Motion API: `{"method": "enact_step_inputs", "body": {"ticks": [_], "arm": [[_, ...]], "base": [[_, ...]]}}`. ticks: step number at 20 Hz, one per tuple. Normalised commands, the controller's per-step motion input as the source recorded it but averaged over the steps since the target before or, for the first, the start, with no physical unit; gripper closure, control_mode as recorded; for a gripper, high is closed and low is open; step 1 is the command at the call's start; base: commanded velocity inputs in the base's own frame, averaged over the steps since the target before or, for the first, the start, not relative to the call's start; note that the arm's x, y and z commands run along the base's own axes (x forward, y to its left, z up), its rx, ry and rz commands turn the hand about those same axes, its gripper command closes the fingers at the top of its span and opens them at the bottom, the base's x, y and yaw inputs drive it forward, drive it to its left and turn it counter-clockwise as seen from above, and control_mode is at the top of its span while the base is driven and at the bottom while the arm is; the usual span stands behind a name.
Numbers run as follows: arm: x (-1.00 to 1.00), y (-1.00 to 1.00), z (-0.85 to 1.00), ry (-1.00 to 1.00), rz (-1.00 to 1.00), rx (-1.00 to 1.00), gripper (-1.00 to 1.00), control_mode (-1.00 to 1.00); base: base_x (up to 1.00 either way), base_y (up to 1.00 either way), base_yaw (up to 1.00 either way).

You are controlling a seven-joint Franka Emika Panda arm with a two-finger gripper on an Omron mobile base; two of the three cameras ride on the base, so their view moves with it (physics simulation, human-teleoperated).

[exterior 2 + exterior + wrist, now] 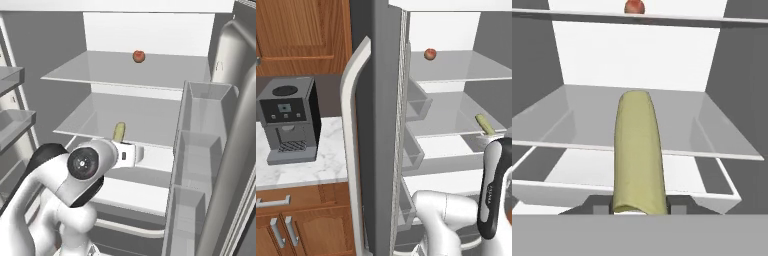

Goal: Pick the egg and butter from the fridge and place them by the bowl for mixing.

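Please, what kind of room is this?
A kitchen, rendered. An open fridge with glassy shelves stands beside a marble counter over wooden cabinets, and a coffee machine sits on that counter.

An open fridge [150,35] stands ahead, its doors swung out to either side, each lined with stacked bins. Inside, shelves sit one above another. A small round fruit [139,56] rests alone near the middle of the upper shelf. On the shelf below, the butter [119,131] lies lengthwise, pointing front to back, near the shelf's front edge. The gripper [640,207] sits at the butter's near end, one finger either side. Left of the fridge, a coffee machine [289,120] stands on a counter [301,172] above cabinet doors.
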Motion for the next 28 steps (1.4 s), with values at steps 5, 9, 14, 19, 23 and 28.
{"method": "enact_step_inputs", "body": {"ticks": [5,9,14,19,23,28], "arm": [[-0.21,0.17,0.06,0.0,0.0,0.0,1.0,-1.0],[-0.49,0.13,0.01,0.0,0.0,0.0,1.0,-1.0],[-0.2,0.03,0.01,0.0,0.0,0.0,1.0,1.0],[0.0,0.0,0.0,0.0,0.0,0.0,1.0,1.0],[0.0,0.0,0.0,0.0,0.0,0.0,1.0,1.0],[0.0,0.0,0.0,0.0,0.0,0.0,1.0,1.0]], "base": [[0.0,0.0,0.0],[0.0,0.0,0.0],[-0.8,0.12,0.0],[-1.0,0.26,0.0],[-1.0,0.37,0.0],[-1.0,0.33,0.0]]}}
